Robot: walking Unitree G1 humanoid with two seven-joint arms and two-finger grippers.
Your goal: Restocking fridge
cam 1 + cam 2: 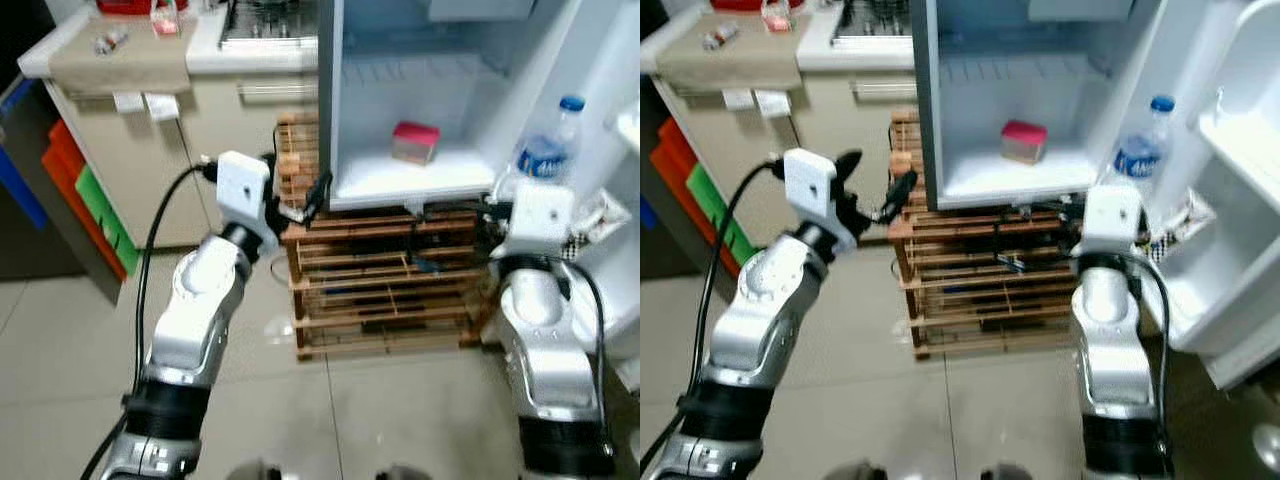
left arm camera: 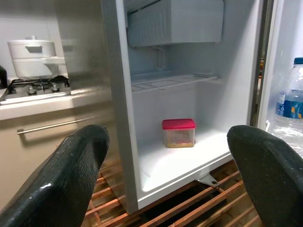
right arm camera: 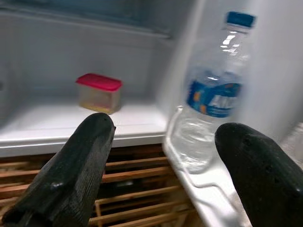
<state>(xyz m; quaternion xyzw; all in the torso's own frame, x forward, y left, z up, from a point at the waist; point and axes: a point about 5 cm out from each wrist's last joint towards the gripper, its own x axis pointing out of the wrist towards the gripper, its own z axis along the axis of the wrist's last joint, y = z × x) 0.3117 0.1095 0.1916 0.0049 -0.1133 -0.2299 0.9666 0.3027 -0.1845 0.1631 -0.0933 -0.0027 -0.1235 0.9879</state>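
A slatted wooden rack (image 1: 390, 290) stands on the pale tiled floor (image 1: 60, 360). Left of it runs a beige cabinet (image 1: 150, 170) with a long metal handle (image 2: 52, 126), its desk (image 1: 210, 55) carrying a gas hob (image 1: 265, 30) with a white pot (image 2: 34, 57) on it. A tan cloth (image 1: 125, 55) drapes over the desk's left end, and red and green bins (image 1: 90, 200) stand beside the cabinet.

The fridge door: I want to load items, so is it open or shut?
Open. The fridge door is swung aside, exposing the red-lidded container inside and a water bottle in the door rack.
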